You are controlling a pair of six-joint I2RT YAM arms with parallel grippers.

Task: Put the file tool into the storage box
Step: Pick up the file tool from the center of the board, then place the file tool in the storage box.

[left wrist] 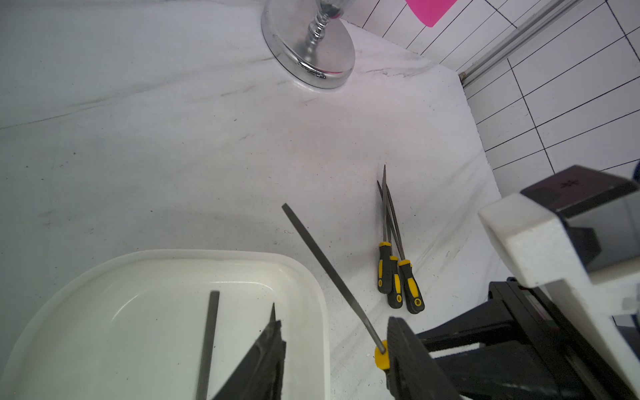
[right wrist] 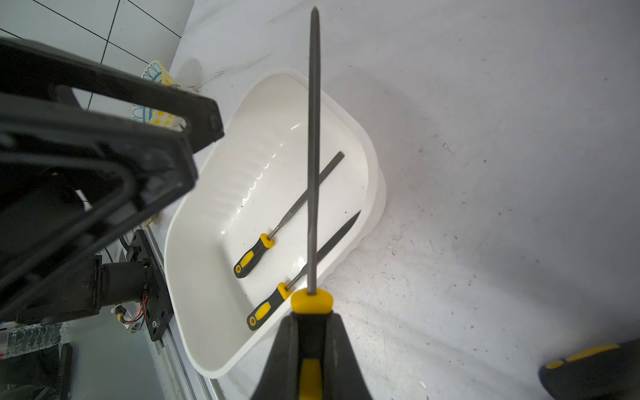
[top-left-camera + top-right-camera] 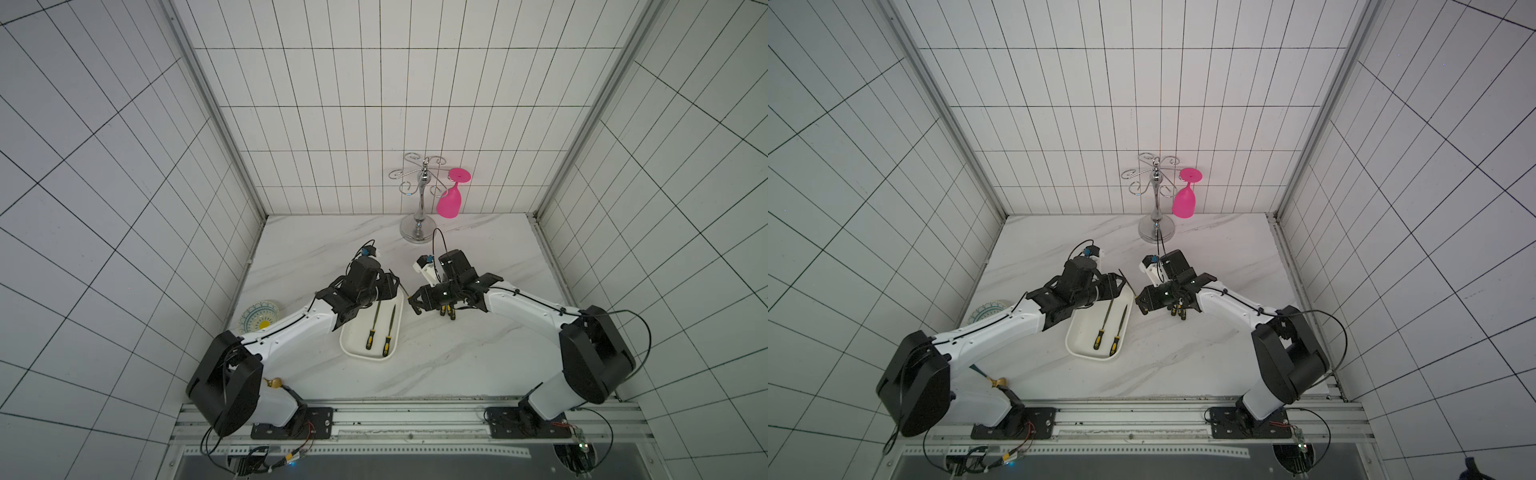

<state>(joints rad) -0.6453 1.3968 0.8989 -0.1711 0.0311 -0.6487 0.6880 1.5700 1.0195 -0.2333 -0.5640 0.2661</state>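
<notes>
The storage box (image 3: 352, 352) is a white shallow tray left of centre, also seen in the right wrist view (image 2: 375, 162). Two files (image 3: 372, 328) (image 3: 390, 332) with black-and-yellow handles lie in it. My right gripper (image 3: 415, 302) (image 2: 311, 320) is shut on the handle of another file tool (image 2: 313, 138), held above the table. Its blade (image 1: 329, 270) slants over the box's far corner towards my left gripper. My left gripper (image 3: 392, 286) (image 1: 334, 322) hangs open over the box's far end, one finger (image 1: 408, 360) right beside the held file's yellow collar.
Three more files (image 1: 398, 277) lie together on the marble table, under my right wrist (image 3: 446, 312). A chrome glass rack (image 3: 419, 199) with a pink glass (image 3: 450, 201) stands at the back. A small patterned plate (image 3: 259, 318) sits by the left wall.
</notes>
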